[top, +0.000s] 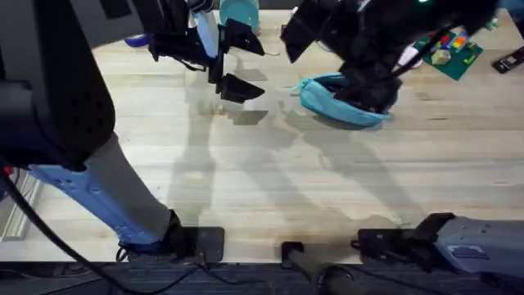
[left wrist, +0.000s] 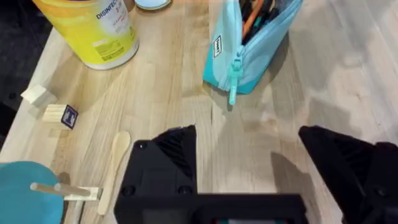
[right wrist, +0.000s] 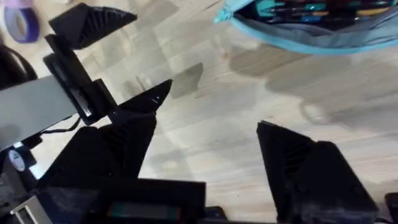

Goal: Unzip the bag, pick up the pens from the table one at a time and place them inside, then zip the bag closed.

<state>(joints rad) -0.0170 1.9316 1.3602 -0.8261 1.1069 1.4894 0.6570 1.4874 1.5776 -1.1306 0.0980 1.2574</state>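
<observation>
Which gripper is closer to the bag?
Right. The right gripper hangs just beside the bag, open. The left gripper, also open, is farther off, across bare table.

Only one readable print here: "DISINFEC" runs across the yellow canister [left wrist: 93,31], cut short, standing well beyond the left gripper's fingers [left wrist: 168,155]. The bag [left wrist: 249,46] carries a tiny tag, illegible.
</observation>
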